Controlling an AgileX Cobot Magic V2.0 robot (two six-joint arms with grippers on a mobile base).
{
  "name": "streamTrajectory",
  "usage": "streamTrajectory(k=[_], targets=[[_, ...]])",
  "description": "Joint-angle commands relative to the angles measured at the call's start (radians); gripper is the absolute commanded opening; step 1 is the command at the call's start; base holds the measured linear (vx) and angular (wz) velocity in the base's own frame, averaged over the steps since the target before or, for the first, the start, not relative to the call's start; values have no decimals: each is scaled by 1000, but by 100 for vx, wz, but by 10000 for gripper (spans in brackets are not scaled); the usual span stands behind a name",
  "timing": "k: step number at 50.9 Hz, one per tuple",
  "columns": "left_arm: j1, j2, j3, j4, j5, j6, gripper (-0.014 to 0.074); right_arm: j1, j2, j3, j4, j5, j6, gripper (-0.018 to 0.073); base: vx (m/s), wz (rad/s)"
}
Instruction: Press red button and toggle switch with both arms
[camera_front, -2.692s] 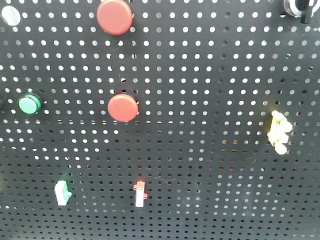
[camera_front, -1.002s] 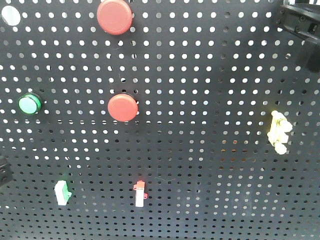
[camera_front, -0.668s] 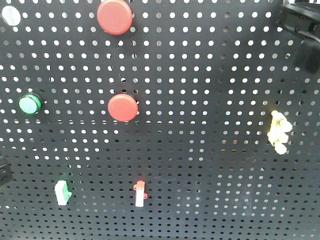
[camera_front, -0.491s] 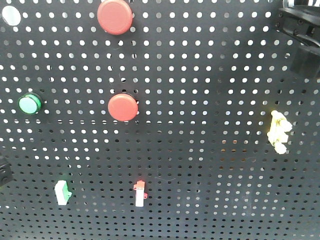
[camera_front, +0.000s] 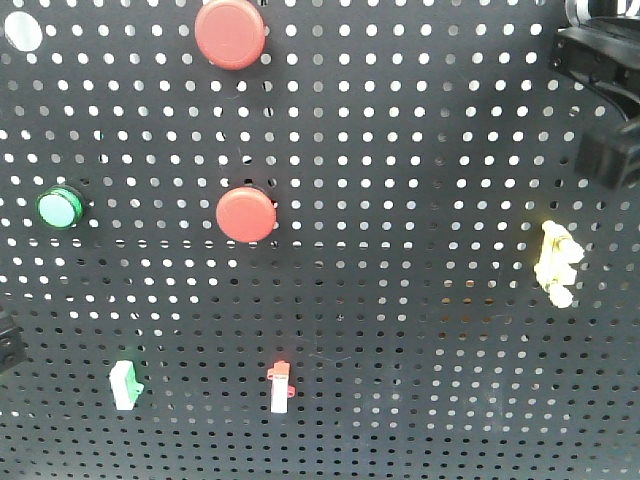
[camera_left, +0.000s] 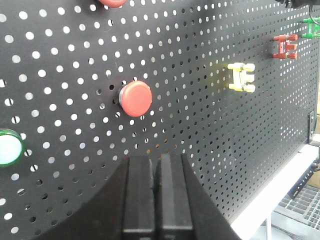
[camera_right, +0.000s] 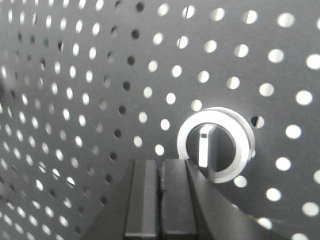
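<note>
At the left edge of the front view a small black part (camera_front: 5, 345) comes into the picture, lower than the green button (camera_front: 60, 208). Too little of it shows to tell what it is. The black pegboard (camera_front: 400, 405) stands upright and fills the whole view.

The red button (camera_front: 230, 32) sits at the top, left of the middle, and the upper edge of the picture cuts it. Nothing touches it, and bare board lies around it on both sides and below. Straight under it, well apart, is the smaller red button (camera_front: 245, 214) with its dark collar. Near the bottom are a green-and-white switch (camera_front: 124, 386) and a white red-tipped switch (camera_front: 280, 387). Far to the right hangs the pale yellow toggle (camera_front: 555, 262), and above it the black right arm (camera_front: 605, 90) covers the upper right corner.

In the left wrist view the left tool (camera_left: 156, 165) has its two fingers laid together with nothing between them. It points at the board below the smaller red button and is apart from it. Only the lower rim of the red button shows at the top edge. On the right the board ends over a white counter (camera_left: 280, 200).

In the right wrist view the right tool (camera_right: 160, 167) also has its fingers together and holds nothing. The toggle switch (camera_right: 216, 144) is just beside its tip, up and to the right, and its short lever stands nearly upright inside the silver ring. I cannot tell if the tool touches the ring.
</note>
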Motion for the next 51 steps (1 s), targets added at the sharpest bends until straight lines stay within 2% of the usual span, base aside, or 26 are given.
streamTrajectory(k=[1, 9, 15, 22, 28, 41, 51], targets=[[1, 3, -28, -33, -68, -8, 1, -15, 1, -31, -46, -195, 9, 0, 0, 0], [1, 3, -28, -31, -70, -8, 1, -36, 1, -31, -72, -212, 6, 0, 0, 0], [1, 3, -28, -29, -70, -8, 1, -139, 0, -31, -51, -199, 18, 0, 0, 0], [1, 3, -28, -29, -70, -8, 1, -264, -25, -31, -38, -122, 31, 0, 0, 0], [1, 3, -28, -29, -82, -3, 1, -323, -56, -31, -33, -61, 63, 0, 0, 0], [1, 3, -28, -29, -88, -1, 1, -333, -132, -31, -32, 97, 97, 0, 0, 0], [1, 2, -28, -29, -90, -5, 1, -333, -205, -31, -66, 237, 232, 0, 0, 0]])
